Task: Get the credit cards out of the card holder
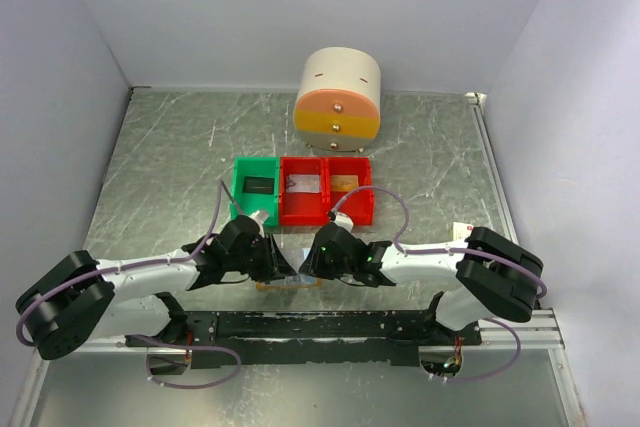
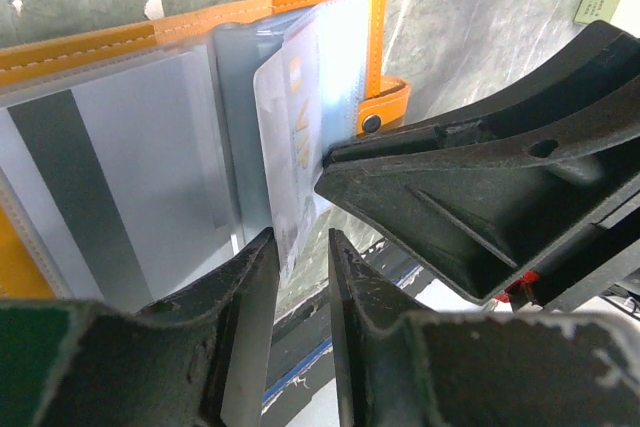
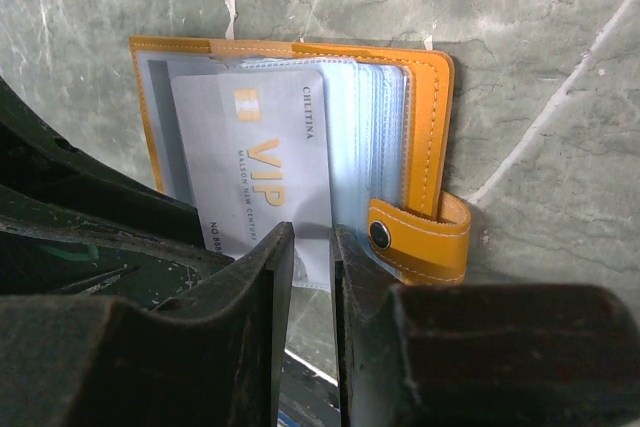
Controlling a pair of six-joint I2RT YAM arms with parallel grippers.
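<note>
**Operator:** Where do I stand?

**Spotter:** On the grey-green marbled table, both your arms meet at the near edge. They are well in front of the green plastic bin and the two red plastic bins. Under them lies the small orange-tan folding card holder, open, with its pale blue pockets up.

**Operator:** And the cards?

**Spotter:** Both are in the holder. The grey plastic card with the dark stripe sits sleeved on the open page. The silver plastic VIP card lies on the stack of pocket leaves, its lower edge reaching your fingers. I can't tell how far out of its sleeve it is.

**Operator:** My grip?

**Spotter:** Your left gripper has its fingers narrow, straddling that card's lower corner. Your right gripper is just as narrow at the same edge. I can't tell whether either truly pinches.

**Operator:** How do I do this well?

**Spotter:** I'd let one gripper hold only the soft leaf and the other only the stiff card. Pull straight along the card's plane, out through the pocket's mouth, without twisting. If the whole holder lifts with it, you've likely caught the sleeve as well. Keep clear of the orange snap tab.
</note>
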